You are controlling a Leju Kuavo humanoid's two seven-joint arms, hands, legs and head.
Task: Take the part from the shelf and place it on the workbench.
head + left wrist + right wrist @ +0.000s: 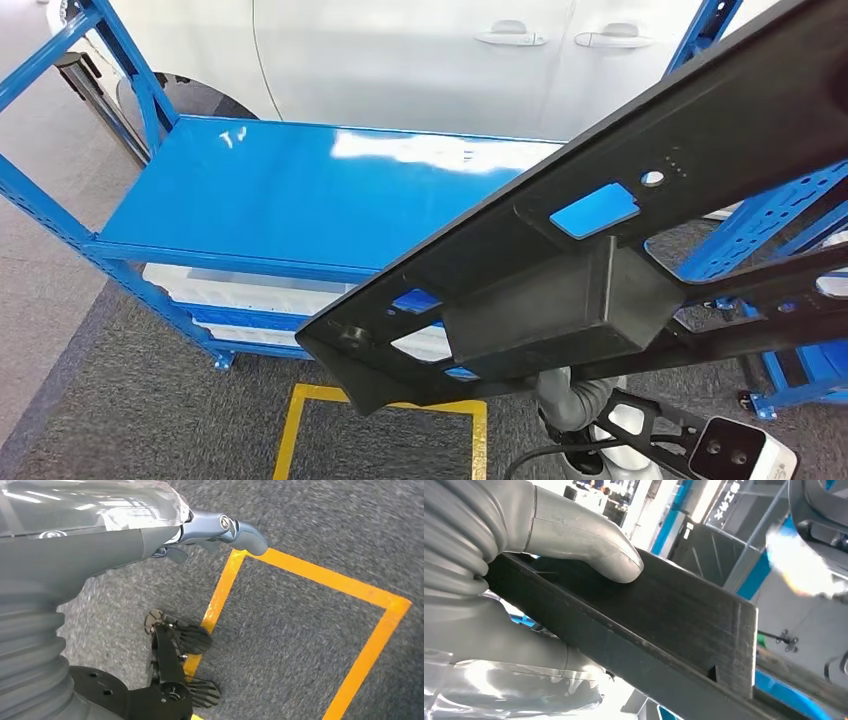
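Part [640, 270], the long black plastic panel, crosses your head view on a slant from the upper right corner down toward the yellow floor marking [290, 425]. It is up in the air in front of the blue shelf [300, 190], touching none of its surfaces. Its upper end runs out of the picture, so you cannot see its full length. Through its cut-outs you catch patches of blue and white behind it.

Your right hand [549, 580] is clamped on the part: in the right wrist view the thick grey thumb [589, 545] presses flat on one face of a black bar, with the rest of the hand wrapped under it. The fingers beneath are mostly hidden by the bar and a glare of light, so you cannot make out how they lie. In the head view the panel covers the fingers of that hand, but the wrist and part of the arm show below it.

Your left hand [210, 535] hangs over the grey carpet [310, 525], above one corner of the yellow marking. Nothing is in it. The grey fingers stick out nearly straight.

Behind the shelf stands a white car [430, 60], its top cut off.
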